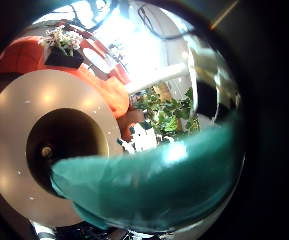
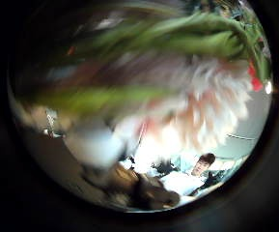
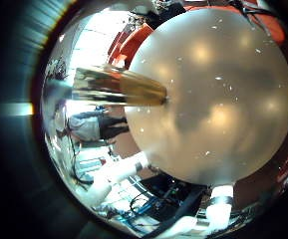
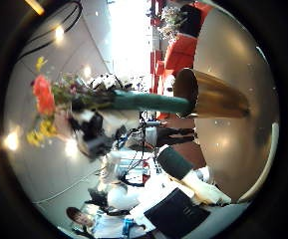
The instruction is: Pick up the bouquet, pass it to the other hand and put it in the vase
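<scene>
The bouquet (image 4: 59, 100) hangs upright in the air with the left hand (image 4: 92, 131) shut round it just behind the flowers. Its wrapped stem (image 4: 148, 101) points at the dark mouth of the tall flared vase (image 4: 218, 95) and ends right at it. From the left palm, the stem (image 1: 154, 185) fills the near view above the vase mouth (image 1: 64, 145). The blooms (image 2: 192, 101) lie blurred against that palm. The vase (image 3: 119, 88) stands on a round table (image 3: 218, 100). My right hand (image 4: 188, 184) is beside the vase with relaxed fingers (image 3: 134, 167), holding nothing.
The round table (image 1: 19, 110) is wide and its rim is well out from the vase. Beyond it stand cushioned seats (image 1: 99, 85), a potted flower arrangement (image 1: 64, 42) and leafy plants (image 1: 169, 112).
</scene>
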Robot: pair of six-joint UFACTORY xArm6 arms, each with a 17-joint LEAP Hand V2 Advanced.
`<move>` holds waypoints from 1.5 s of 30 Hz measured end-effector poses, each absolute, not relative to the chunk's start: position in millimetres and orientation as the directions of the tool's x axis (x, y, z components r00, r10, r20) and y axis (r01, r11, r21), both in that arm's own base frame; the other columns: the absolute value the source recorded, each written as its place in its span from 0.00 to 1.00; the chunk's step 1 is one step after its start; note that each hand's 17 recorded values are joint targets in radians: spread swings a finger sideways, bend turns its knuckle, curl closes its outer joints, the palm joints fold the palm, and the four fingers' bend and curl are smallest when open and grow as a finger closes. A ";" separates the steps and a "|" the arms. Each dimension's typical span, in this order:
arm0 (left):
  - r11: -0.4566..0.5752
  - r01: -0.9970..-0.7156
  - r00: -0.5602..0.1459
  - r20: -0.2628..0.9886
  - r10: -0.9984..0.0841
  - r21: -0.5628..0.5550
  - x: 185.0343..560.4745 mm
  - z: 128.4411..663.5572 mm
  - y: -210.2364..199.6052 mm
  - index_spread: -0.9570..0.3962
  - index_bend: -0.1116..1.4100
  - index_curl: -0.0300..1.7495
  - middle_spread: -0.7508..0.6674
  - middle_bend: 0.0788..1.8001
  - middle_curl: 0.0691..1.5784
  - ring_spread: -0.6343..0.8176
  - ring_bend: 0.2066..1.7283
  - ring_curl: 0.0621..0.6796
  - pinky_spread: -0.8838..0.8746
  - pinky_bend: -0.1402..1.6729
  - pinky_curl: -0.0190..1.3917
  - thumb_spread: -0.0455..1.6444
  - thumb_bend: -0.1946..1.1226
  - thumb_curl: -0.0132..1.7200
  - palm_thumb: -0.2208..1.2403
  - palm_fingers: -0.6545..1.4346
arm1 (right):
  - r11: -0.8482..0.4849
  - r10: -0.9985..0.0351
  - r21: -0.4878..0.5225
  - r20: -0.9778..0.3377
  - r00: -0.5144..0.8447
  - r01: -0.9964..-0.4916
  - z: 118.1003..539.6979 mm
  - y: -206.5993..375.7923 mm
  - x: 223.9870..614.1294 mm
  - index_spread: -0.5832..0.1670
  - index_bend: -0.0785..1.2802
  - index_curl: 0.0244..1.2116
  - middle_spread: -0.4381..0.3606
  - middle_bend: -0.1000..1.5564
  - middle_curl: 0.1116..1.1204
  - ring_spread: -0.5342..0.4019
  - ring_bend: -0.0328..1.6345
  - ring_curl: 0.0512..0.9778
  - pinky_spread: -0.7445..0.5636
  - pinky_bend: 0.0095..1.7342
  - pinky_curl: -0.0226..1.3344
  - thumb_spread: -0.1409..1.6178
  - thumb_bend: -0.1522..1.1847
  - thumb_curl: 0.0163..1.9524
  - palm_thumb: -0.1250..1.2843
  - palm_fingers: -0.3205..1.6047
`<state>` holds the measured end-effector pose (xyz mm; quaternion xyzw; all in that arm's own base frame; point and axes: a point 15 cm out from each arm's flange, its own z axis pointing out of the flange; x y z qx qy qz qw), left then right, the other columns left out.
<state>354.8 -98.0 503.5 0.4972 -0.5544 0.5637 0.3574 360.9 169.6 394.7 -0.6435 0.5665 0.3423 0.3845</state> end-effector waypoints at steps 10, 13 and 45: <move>-0.199 -0.944 -0.225 0.955 -0.191 -0.262 370.0 490.2 -55.3 0.84 0.15 0.38 0.89 0.08 0.24 0.81 0.32 0.26 0.74 0.15 0.54 0.54 0.11 0.25 0.30 0.22 | -0.065 -0.469 -0.111 -0.874 0.128 -0.992 396.2 169.5 362.8 0.56 0.18 0.21 0.82 0.18 0.21 0.86 0.28 0.23 0.96 0.34 0.23 0.65 0.10 0.24 0.53 0.19; -0.143 -0.965 -0.175 0.945 -0.275 -0.220 365.7 472.7 -46.3 0.88 0.18 0.35 0.93 0.06 0.21 0.85 0.28 0.23 0.79 0.15 0.46 0.53 0.11 0.24 0.29 0.25 | -0.074 -0.466 -0.107 -0.875 0.129 -0.992 396.5 171.4 360.6 0.57 0.18 0.21 0.82 0.18 0.21 0.86 0.28 0.23 0.96 0.34 0.23 0.65 0.10 0.24 0.54 0.20; -0.069 -0.891 0.274 0.410 -0.870 0.450 305.9 401.5 18.1 0.83 0.25 0.26 0.96 0.05 0.11 0.95 0.17 0.17 0.87 0.18 0.20 0.56 0.12 0.20 0.29 0.30 | -0.188 -0.515 -0.072 -0.842 0.161 -0.979 387.5 154.4 356.0 0.57 0.18 0.22 0.81 0.18 0.22 0.85 0.27 0.22 0.97 0.33 0.22 0.65 0.10 0.25 0.55 0.22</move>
